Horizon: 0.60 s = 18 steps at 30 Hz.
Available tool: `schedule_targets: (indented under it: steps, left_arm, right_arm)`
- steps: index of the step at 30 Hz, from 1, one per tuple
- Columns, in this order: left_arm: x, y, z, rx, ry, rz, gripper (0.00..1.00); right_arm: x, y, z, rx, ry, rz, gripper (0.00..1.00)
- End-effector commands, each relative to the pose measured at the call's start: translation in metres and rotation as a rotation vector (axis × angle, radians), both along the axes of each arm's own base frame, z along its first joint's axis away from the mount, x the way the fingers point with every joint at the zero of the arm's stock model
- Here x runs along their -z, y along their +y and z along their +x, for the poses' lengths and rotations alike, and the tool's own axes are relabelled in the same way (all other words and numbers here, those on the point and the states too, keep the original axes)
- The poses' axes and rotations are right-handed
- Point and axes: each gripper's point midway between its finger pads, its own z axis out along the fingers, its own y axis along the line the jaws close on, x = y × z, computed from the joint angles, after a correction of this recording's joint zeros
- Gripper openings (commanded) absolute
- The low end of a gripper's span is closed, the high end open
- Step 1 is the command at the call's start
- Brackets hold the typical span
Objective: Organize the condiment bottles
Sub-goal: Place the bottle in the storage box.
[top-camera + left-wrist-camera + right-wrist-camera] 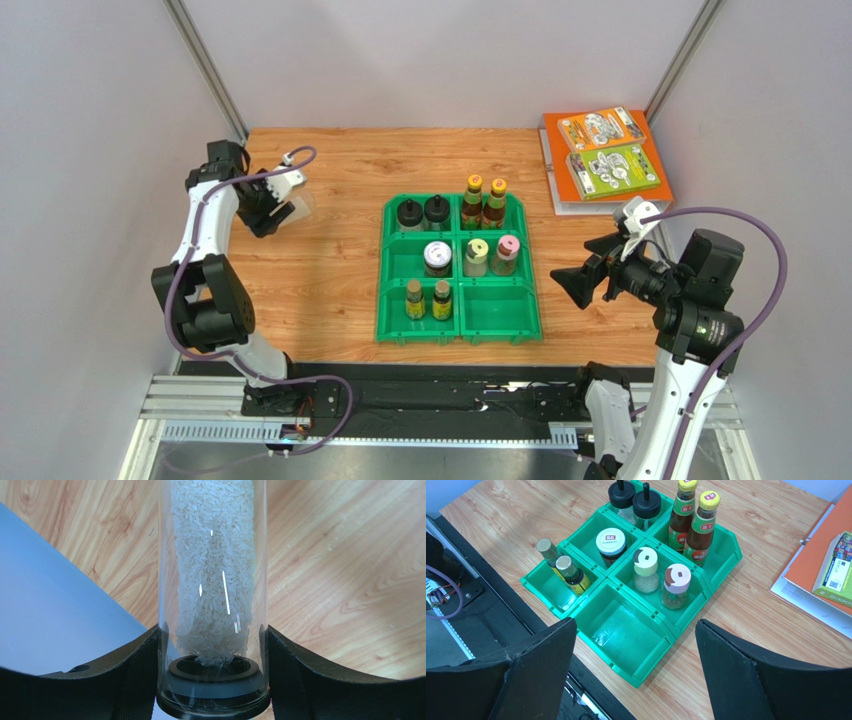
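Note:
My left gripper [288, 205] is shut on a clear jar of white rice [213, 570] with a black cap, held over the wood at the far left; its pads [142, 680] press both sides near the cap. The green bin [530, 322] holds two black-capped jars [423, 212], two brown sauce bottles [484, 202], a silver-lidded jar [437, 257], a pale-green-capped shaker [476, 256], a pink-capped shaker [506, 254] and two small amber bottles [428, 299]. Its near-right compartment [626, 630] is empty. My right gripper [577, 287] is open and empty, right of the bin.
Orange and green books [605, 152] lie on a stack at the far right corner. Grey walls close in the table on three sides. The wall is close to my left gripper [50, 605]. A black rail runs along the near edge [450, 395].

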Motion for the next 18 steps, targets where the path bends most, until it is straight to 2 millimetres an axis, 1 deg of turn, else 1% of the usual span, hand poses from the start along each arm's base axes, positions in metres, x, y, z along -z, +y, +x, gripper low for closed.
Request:
schedule_targets:
  steps: [1, 2, 3, 4, 6, 7, 8, 9, 10, 11, 12, 13, 14, 15, 16, 17, 18]
  left_arm:
    - [-0.061, -0.019, -0.001, 0.148, -0.153, 0.107, 0.0]
    - [-0.063, -0.023, -0.002, 0.169, -0.164, 0.124, 0.0]
    - [-0.066, -0.027, -0.003, 0.191, -0.173, 0.148, 0.0]
    - [-0.07, -0.033, -0.005, 0.228, -0.185, 0.198, 0.0]
    - [-0.079, -0.039, -0.003, 0.261, -0.22, 0.256, 0.0]
    - [-0.087, -0.038, -0.005, 0.275, -0.238, 0.31, 0.0]
    - [-0.095, -0.049, -0.002, 0.308, -0.27, 0.335, 0.0]
    - [-0.101, -0.05, -0.002, 0.319, -0.287, 0.359, 0.0]
    - [-0.115, -0.047, -0.004, 0.317, -0.321, 0.401, 0.0]
    - [-0.124, -0.064, -0.004, 0.365, -0.358, 0.408, 0.0]
    - [-0.132, -0.071, -0.004, 0.385, -0.384, 0.418, 0.0]
    - [-0.146, -0.073, -0.008, 0.399, -0.423, 0.456, 0.0]
    - [-0.157, -0.088, -0.008, 0.437, -0.471, 0.475, 0.0]
    - [-0.165, -0.093, -0.009, 0.452, -0.499, 0.5, 0.0]
    - [-0.179, -0.095, -0.015, 0.473, -0.54, 0.548, 0.0]
    - [-0.192, -0.103, -0.015, 0.49, -0.593, 0.566, 0.0]
    - [-0.201, -0.119, -0.018, 0.535, -0.635, 0.575, 0.0]
  right_arm:
    - [-0.005, 0.005, 0.0, -0.053, -0.025, 0.002, 0.93]
    - [-0.011, 0.007, -0.001, -0.07, -0.034, 0.005, 0.93]
    - [-0.011, 0.008, -0.003, -0.075, -0.02, 0.011, 0.94]
    - [-0.012, 0.008, 0.0, -0.086, -0.01, 0.013, 0.94]
    - [-0.02, 0.01, -0.004, -0.099, -0.016, 0.015, 0.94]
    - [-0.023, 0.011, -0.004, -0.102, -0.021, 0.015, 0.94]
    - [-0.025, 0.011, -0.005, -0.105, -0.03, 0.014, 0.94]
    - [-0.028, 0.012, -0.005, -0.105, -0.038, 0.013, 0.95]
    - [-0.029, 0.012, -0.006, -0.105, -0.042, 0.012, 0.95]
    - [-0.03, 0.012, -0.006, -0.103, -0.045, 0.011, 0.95]
    - [-0.033, 0.011, -0.005, -0.098, -0.048, 0.008, 0.96]
    - [-0.033, 0.01, -0.004, -0.094, -0.046, 0.007, 0.96]
    - [-0.033, 0.008, -0.001, -0.073, -0.035, 0.014, 0.96]
    - [-0.033, 0.006, 0.001, -0.063, -0.03, 0.016, 0.96]
    - [-0.03, 0.005, 0.004, -0.051, -0.016, 0.021, 0.96]
    - [-0.029, 0.0, 0.011, -0.02, 0.0, 0.028, 0.97]
    - [-0.027, -0.002, 0.014, -0.004, 0.013, 0.034, 0.97]
